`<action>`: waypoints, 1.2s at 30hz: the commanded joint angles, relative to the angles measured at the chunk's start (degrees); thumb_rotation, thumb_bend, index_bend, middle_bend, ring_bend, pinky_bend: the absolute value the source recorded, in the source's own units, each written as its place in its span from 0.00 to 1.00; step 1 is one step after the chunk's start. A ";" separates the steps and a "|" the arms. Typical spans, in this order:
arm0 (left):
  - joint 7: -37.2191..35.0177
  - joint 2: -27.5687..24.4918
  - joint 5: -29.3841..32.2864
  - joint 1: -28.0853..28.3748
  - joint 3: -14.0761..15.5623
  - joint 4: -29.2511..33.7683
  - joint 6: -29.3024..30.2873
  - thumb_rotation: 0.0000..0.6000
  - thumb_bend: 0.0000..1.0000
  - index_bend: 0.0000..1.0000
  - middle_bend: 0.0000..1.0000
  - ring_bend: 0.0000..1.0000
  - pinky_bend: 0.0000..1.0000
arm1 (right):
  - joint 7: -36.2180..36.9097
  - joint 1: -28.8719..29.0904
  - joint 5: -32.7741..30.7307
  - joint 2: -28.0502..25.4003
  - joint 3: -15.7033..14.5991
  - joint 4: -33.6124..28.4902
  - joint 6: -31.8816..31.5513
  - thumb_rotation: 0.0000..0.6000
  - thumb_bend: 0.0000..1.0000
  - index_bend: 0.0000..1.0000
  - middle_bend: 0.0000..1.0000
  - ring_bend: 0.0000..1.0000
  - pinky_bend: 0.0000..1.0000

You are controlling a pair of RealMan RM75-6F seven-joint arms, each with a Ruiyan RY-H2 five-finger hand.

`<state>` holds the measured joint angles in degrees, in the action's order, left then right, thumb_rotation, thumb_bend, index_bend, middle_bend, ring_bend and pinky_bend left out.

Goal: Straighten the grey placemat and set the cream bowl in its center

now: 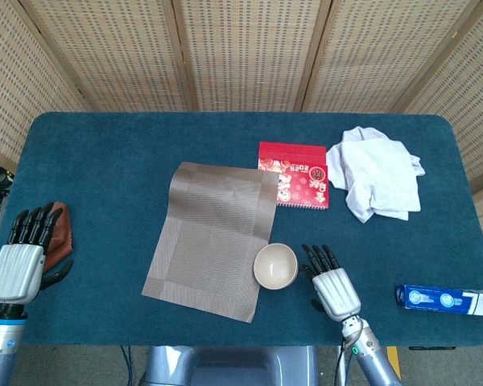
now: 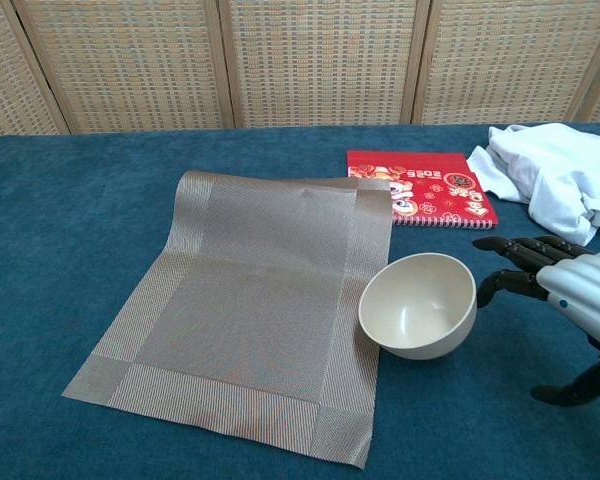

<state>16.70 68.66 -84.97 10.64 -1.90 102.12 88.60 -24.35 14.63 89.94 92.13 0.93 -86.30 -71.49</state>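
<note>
A table point(image 1: 113, 153) covered in dark teal cloth is carrying everything. A grey woven placemat point(image 1: 213, 238) is lying skewed near its middle, its long sides leaning clockwise. A cream bowl point(image 1: 275, 265) is sitting tilted at the placemat's 4 o'clock corner, overlapping its edge. A red spiral-bound calendar point(image 1: 295, 174) is lying at the placemat's 1 o'clock, with a crumpled white cloth point(image 1: 376, 173) just beside it at 3 o'clock. A blue tube point(image 1: 444, 298) is lying at the table's 4 o'clock edge, and a brown object point(image 1: 60, 233) at its 8 o'clock edge.
</note>
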 commanded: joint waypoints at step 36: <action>-1.12 0.15 1.60 -0.42 -2.25 -0.49 -2.91 1.00 0.24 0.00 0.00 0.00 0.00 | 2.81 2.83 -2.27 7.81 0.45 4.87 2.32 1.00 0.39 0.49 0.13 0.00 0.10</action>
<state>15.64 68.79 -83.45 10.18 -4.09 101.69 85.78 -21.52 17.22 88.02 99.48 1.11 -82.00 -69.38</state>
